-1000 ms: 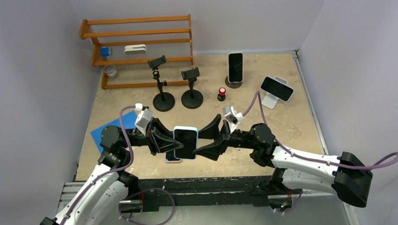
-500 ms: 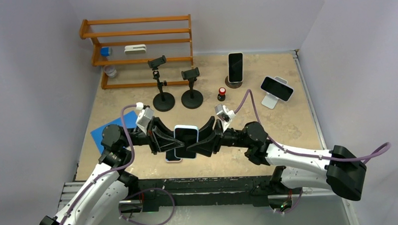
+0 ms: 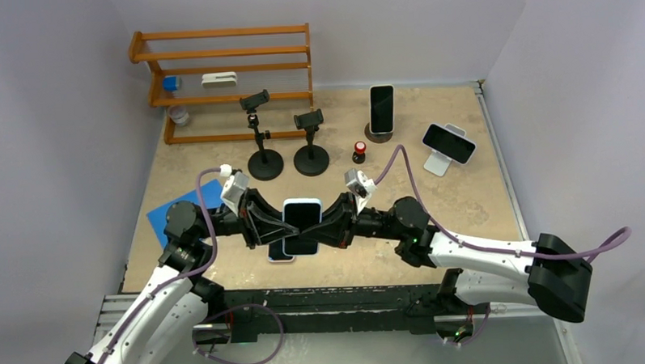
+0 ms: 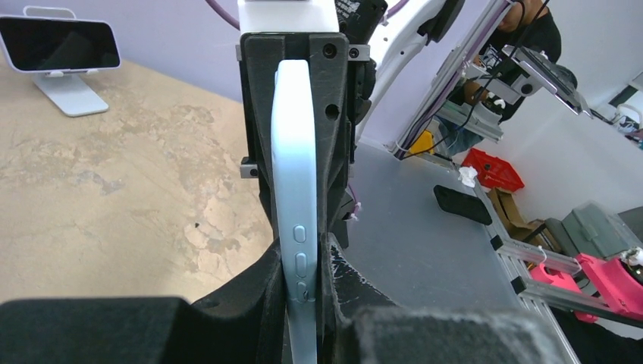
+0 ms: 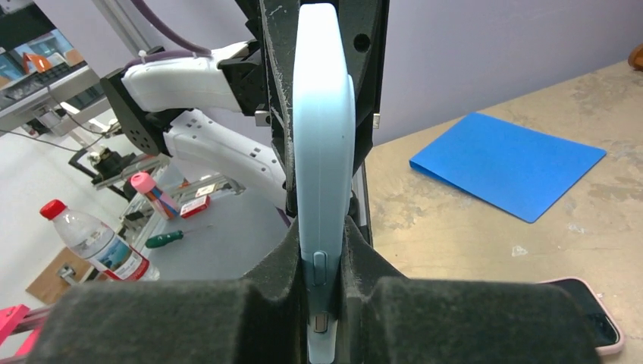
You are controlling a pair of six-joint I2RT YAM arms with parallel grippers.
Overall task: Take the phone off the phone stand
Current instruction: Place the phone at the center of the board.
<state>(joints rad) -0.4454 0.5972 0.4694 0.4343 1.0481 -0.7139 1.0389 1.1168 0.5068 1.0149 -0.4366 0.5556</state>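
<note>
A light-blue phone (image 3: 302, 225) hangs in the air over the table's near middle, screen up, apart from every stand. My left gripper (image 3: 277, 226) is shut on its left edge and my right gripper (image 3: 327, 225) is shut on its right edge. In the left wrist view the phone (image 4: 296, 174) stands edge-on, pinched between the pads of the left gripper (image 4: 303, 280). In the right wrist view the phone (image 5: 324, 136) is likewise clamped in the right gripper (image 5: 322, 265). Two black clamp phone stands (image 3: 262, 135) (image 3: 310, 138) stand empty behind.
Another phone (image 3: 278, 255) lies flat on the table under the held one. A phone sits on a round stand (image 3: 381, 109), another on a white stand (image 3: 448, 144). A red object (image 3: 359, 152), a blue sheet (image 3: 174, 210) and a wooden shelf (image 3: 222, 72) are farther off.
My right gripper came in from the right with open jaws and shut on the phone's right edge. The left gripper kept its grip and barely moved.
</note>
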